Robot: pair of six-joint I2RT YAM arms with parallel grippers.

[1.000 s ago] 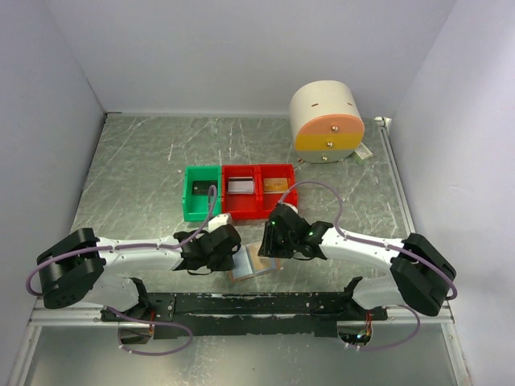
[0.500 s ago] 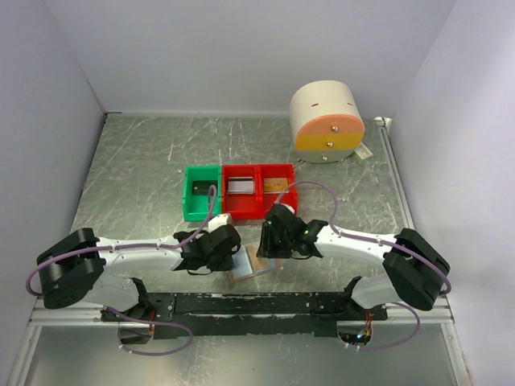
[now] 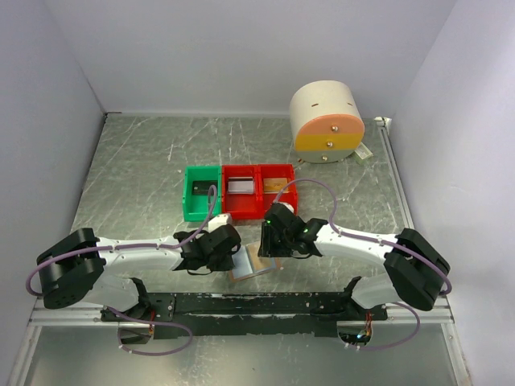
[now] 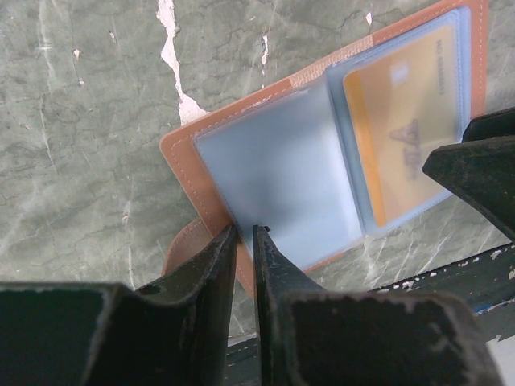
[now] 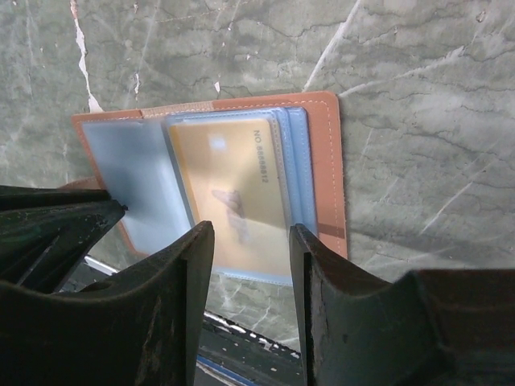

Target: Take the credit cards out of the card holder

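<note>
Since the card holder [image 3: 254,262] lies spread open on the bench [image 3: 145,169] close to its near edge, right between the two arms, the coming move turns on which half each arm faces. Its left half, an empty clear sleeve [image 4: 278,173], is toward the left gripper [image 4: 244,235]. That gripper's fingers are drawn nearly together and look to be pinching the holder's near-left leather edge, pinning it down. The right half carries the gold card [image 5: 229,189] and sits directly under the right gripper [image 5: 248,241], which is the nearer one to the card. Its fingers are spread and grip nothing; they hover over the card, one on each side of its near short end. The card's long axis runs away from the right wrist, roughly parallel to the holder's fold and in line with the gap between the fingers. I judge the fingers would have to come down at that near end and draw the card out along this axis. Which end of the sleeve is open I cannot tell from these views. If the left pinch slips, the whole holder would likely drag along with the card.
</note>
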